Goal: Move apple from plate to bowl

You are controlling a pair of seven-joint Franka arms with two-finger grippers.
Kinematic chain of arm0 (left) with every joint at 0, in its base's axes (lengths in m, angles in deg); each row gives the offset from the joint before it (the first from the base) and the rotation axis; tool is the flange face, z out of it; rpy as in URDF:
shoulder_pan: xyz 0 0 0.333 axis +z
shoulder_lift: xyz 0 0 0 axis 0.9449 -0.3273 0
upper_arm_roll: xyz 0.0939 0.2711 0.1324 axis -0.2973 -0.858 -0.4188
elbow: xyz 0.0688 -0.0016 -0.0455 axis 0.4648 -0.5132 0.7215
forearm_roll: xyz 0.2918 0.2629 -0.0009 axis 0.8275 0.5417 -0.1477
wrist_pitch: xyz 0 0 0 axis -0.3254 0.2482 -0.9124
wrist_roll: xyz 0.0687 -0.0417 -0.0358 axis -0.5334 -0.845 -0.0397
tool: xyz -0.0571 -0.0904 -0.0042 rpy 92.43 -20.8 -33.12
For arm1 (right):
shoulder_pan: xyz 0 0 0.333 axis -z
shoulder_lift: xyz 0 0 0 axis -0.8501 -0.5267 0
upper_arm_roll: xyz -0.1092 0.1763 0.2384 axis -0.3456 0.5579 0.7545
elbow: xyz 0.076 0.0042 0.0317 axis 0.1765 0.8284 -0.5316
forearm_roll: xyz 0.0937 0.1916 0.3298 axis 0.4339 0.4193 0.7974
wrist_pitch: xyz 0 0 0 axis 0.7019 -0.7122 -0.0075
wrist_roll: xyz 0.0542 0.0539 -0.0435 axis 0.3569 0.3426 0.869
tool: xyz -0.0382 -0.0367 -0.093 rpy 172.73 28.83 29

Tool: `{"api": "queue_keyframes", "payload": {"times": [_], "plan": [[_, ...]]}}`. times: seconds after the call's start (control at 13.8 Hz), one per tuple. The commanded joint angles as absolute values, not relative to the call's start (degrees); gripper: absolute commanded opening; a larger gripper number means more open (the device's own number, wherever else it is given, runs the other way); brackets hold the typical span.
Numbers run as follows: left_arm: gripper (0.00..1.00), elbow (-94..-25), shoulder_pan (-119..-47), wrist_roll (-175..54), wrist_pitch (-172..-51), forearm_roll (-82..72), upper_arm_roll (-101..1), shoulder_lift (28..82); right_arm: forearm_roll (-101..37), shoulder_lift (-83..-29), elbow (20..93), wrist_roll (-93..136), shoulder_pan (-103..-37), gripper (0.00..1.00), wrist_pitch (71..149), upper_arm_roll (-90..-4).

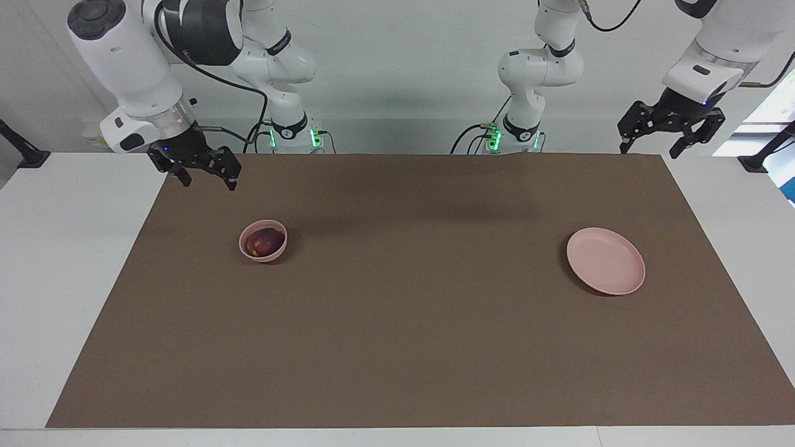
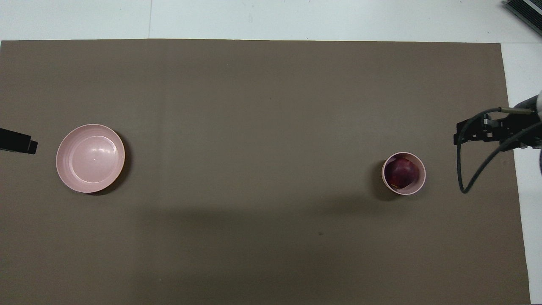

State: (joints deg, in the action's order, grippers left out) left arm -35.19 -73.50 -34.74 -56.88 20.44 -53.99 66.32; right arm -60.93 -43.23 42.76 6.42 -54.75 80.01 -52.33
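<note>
The apple (image 1: 264, 241) sits inside the bowl (image 1: 263, 241) toward my right arm's end of the table, low in it and touching the wall, while the plate (image 1: 605, 261) lies bare toward my left arm's end, well apart from the bowl. So I judge the carrying done, and the step in hand is only to get clear cleanly. My right gripper (image 1: 203, 174) hangs above the brown mat (image 1: 410, 347), near the bowl but not over it, its jaws apart and holding nothing. My left gripper (image 1: 671, 133) hangs over the mat's edge at my left arm's end, its jaws apart and empty too; that arm waits. To finish well, I would lift my right arm straight away from the bowl, jaws kept apart, and not sweep low past its rim. A knock there could tip so small a bowl and roll the apple out.
</note>
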Motion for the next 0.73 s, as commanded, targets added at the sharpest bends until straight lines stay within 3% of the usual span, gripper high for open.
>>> {"api": "queue_keyframes", "payload": {"times": [0.0, 0.65], "plan": [[1.00, -35.5, -73.6, -34.7, -57.2, 21.0, -54.2, 66.9, -59.2, -41.5, 42.9, 6.3, -53.8, 1.00, 78.7, -52.9], [1.00, -35.6, -73.6, -34.7, -57.2, 21.0, -54.2, 66.9, -62.4, -41.1, 42.2, 8.6, -54.8, 1.00, 78.4, -52.0]]}}
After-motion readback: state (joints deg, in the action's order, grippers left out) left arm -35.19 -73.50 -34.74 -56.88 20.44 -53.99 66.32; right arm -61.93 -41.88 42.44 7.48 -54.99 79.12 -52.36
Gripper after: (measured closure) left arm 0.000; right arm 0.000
